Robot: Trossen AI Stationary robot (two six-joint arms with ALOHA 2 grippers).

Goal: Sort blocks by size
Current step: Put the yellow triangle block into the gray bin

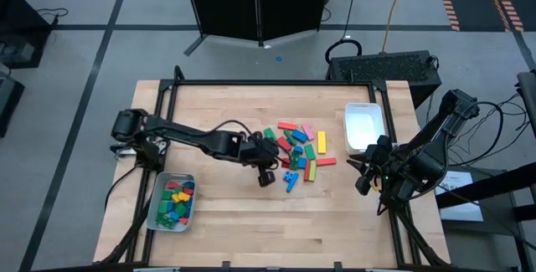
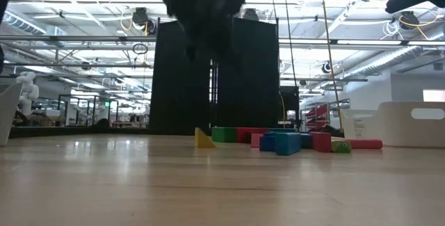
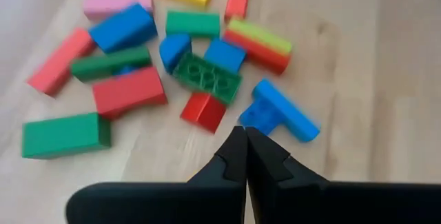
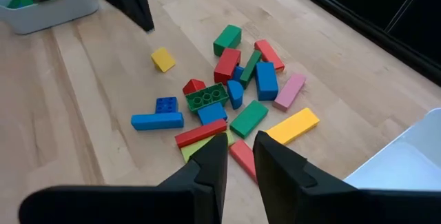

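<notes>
Left tool (image 3: pixel 244 156) was closed empty above the blocks (image 1: pixel 298 151), loose mid-desk (image 1: pixel 226 213) with long axes pointing every way. Right tool (image 4: pixel 239 156) hung near the white tray (image 1: pixel 365 127), fingers slightly apart, empty.

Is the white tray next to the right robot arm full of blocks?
No, the white rectangular tray by the right arm looks bare inside; the coloured toy blocks lie on the wooden table.

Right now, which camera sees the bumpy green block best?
The left wrist view: the bumpy green block fills the middle, studs clear. The right wrist view shows it smaller, the high view only as a speck in the pile, and in the low view I cannot pick it out.
</notes>
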